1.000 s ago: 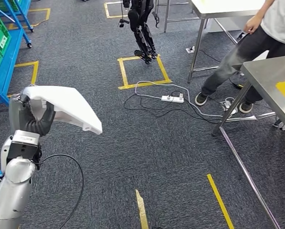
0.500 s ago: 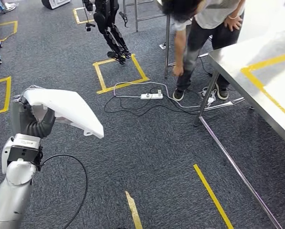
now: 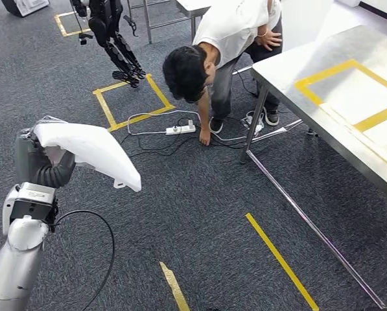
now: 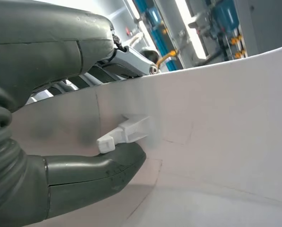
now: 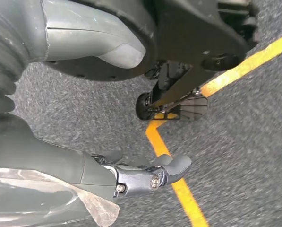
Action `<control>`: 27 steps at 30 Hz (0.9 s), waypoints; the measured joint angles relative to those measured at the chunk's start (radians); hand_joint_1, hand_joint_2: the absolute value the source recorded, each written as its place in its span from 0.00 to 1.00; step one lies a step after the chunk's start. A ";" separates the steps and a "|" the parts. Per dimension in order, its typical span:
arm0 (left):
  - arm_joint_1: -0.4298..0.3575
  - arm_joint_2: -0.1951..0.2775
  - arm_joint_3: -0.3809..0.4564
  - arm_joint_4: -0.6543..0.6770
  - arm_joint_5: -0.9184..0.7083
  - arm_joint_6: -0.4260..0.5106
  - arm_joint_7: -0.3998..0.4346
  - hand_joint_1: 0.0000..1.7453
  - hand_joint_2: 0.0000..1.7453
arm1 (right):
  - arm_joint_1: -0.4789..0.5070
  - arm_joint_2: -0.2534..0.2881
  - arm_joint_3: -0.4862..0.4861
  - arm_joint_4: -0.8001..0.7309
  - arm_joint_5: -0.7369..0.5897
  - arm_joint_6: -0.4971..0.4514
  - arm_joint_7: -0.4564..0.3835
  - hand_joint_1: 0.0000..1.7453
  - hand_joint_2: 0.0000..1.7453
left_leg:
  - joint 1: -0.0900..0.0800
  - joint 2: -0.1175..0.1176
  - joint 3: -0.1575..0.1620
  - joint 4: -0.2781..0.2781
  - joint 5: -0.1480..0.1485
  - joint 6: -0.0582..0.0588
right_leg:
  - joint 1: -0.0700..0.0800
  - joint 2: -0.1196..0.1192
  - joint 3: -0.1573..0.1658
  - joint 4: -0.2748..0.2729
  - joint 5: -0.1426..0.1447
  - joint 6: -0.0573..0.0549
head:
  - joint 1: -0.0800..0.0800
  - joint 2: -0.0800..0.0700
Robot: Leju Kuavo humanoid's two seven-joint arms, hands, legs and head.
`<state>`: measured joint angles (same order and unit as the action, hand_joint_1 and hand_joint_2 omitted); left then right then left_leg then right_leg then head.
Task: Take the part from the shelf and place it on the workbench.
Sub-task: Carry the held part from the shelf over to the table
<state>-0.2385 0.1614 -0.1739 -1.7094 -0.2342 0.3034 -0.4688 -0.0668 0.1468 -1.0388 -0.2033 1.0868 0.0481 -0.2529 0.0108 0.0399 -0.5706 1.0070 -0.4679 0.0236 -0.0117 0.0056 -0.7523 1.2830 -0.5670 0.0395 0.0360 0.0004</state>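
The part (image 3: 91,150) is a long white curved plastic panel, held out low over the grey carpet at the left of the head view. My left hand (image 3: 42,162) grips its near end from below. The left wrist view shows my thumb (image 4: 93,170) under the part's pale inner face (image 4: 221,132), beside a small white clip. The workbench (image 3: 289,68), a steel table marked with a yellow tape rectangle, stands at the right, well apart from the part. My right hand (image 5: 96,161) hangs over the carpet, its fingers (image 5: 167,168) spread and holding nothing.
A person (image 3: 220,39) bends down by the workbench's near leg (image 3: 252,126), one hand on the floor beside a white power strip (image 3: 180,129) and its cables. A black robot (image 3: 110,32) stands by a yellow tape square (image 3: 132,97). Yellow tape strips (image 3: 279,259) cross the carpet.
The camera has turned right, so the whole scene has slid left and the workbench fills more of the right side. The person has bent down to the floor. My left hand still holds the part.
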 joint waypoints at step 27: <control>-0.032 0.010 0.000 0.001 0.020 -0.044 -0.004 1.00 1.00 | -0.003 -0.009 0.000 0.000 0.002 -0.001 0.017 0.00 1.00 | 0.005 -0.078 -0.006 0.004 0.002 -0.010 | 0.002 0.081 0.115 -0.238 0.092 -0.012 | -0.008 0.000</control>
<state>-0.2708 0.1719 -0.1740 -1.7086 -0.2144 0.2593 -0.4727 -0.0694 0.1379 -1.0388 -0.2037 1.0884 0.0474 -0.2359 0.0156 -0.0378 -0.5765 1.0109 -0.4661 0.0137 -0.0097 0.0869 -0.6372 1.0453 -0.4751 0.0273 0.0279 0.0004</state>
